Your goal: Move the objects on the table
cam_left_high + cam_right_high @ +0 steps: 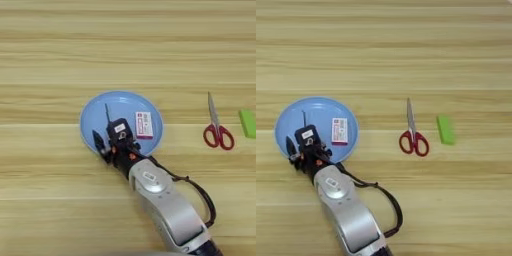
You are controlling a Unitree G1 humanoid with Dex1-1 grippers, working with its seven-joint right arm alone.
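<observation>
A round light-blue plate lies left of the table's middle, with a small white-and-pink box on its right half. My right gripper hangs over the plate's near left part, open, its black fingers apart. Between them the screwdriver's thin dark shaft points away over the plate. The gripper hides its handle, and I cannot tell whether it rests on the plate. Red-handled scissors lie shut on the wood to the right, blades pointing away.
A small green block lies just right of the scissors. My silver forearm comes in from the bottom edge, with a black cable looping off its right side.
</observation>
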